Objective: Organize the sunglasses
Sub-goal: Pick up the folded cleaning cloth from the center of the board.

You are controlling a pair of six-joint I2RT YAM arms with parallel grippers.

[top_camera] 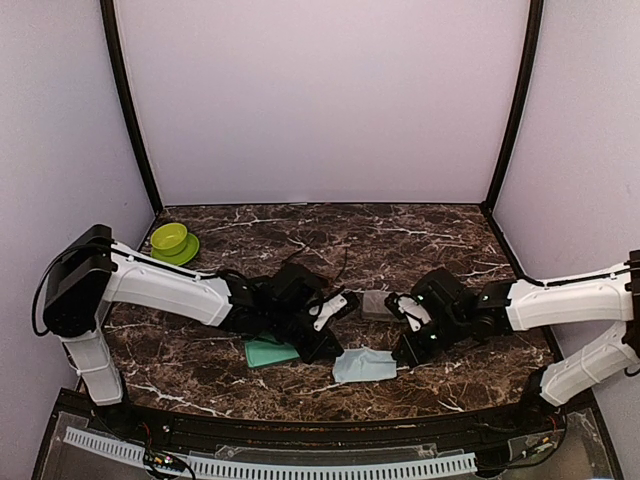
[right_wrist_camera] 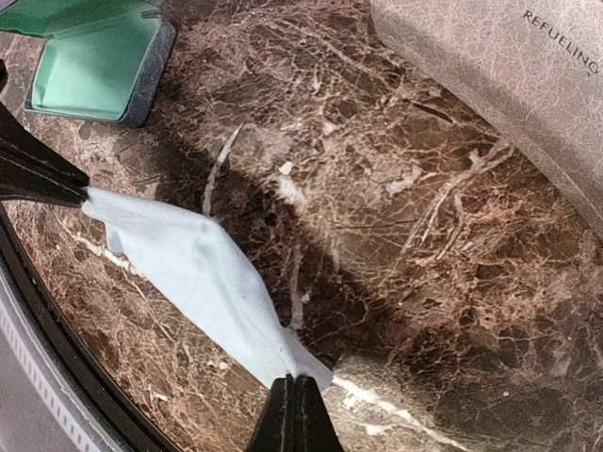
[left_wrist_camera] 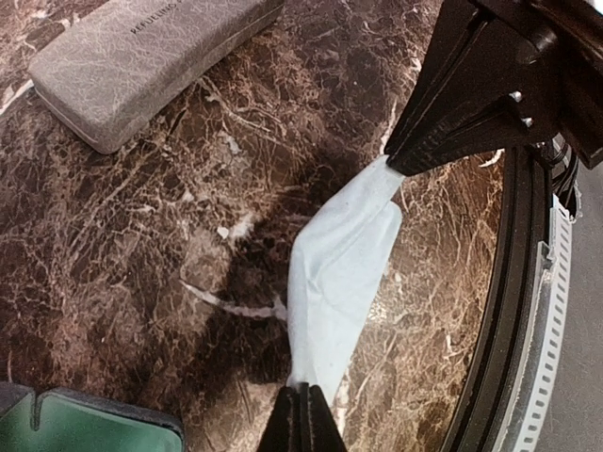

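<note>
No sunglasses show in any view. A light-blue cloth [top_camera: 365, 365] hangs stretched between my two grippers, just above the table's front edge. My left gripper [top_camera: 333, 354] is shut on its left corner, and my right gripper [top_camera: 401, 357] is shut on its right corner. In the left wrist view the cloth [left_wrist_camera: 339, 273] runs from my left gripper [left_wrist_camera: 303, 403] up to the right gripper [left_wrist_camera: 400, 168]. In the right wrist view the cloth [right_wrist_camera: 198, 278] runs from my right gripper [right_wrist_camera: 295, 388] to the left gripper [right_wrist_camera: 77, 195].
An open case with green lining [top_camera: 270, 352] lies left of the cloth, under the left arm. A closed grey-beige case [top_camera: 377, 305] lies behind the cloth, between the arms. A green bowl [top_camera: 172, 240] stands at the back left. The table's black front rim [left_wrist_camera: 513, 311] is close by.
</note>
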